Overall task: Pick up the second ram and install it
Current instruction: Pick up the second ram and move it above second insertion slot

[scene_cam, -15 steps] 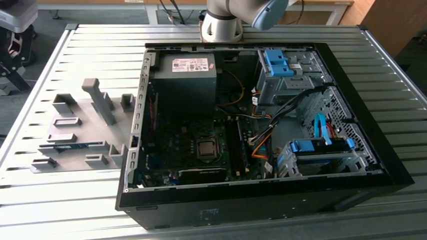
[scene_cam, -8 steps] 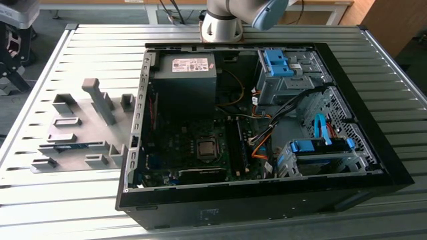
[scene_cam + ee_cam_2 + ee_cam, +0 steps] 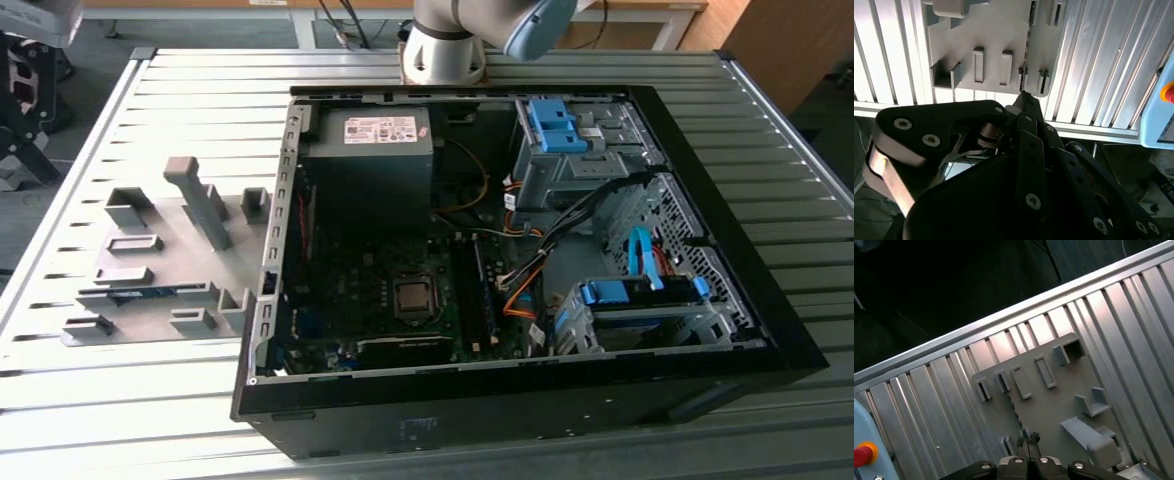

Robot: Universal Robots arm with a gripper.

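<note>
The second ram [image 3: 144,294] is a thin green-blue stick standing on edge in a slot of the grey fixture plate [image 3: 160,255], at the exterior view's left, outside the computer case. In both wrist views it appears edge-on as a thin dark line [image 3: 1027,45] [image 3: 1015,412] across the plate. My gripper [image 3: 1023,95] [image 3: 1029,436] hangs high above the plate, roughly in line with one end of the ram and well clear of it. Its black fingers meet at the tips, shut with nothing between them.
The open black computer case [image 3: 747,330] lies on the slatted metal table [image 3: 107,400], with motherboard [image 3: 387,300], power supply [image 3: 374,150] and blue drive brackets [image 3: 641,292] inside. Grey upright blocks [image 3: 200,200] stand on the fixture plate. A red button [image 3: 863,454] sits inside the table's edge.
</note>
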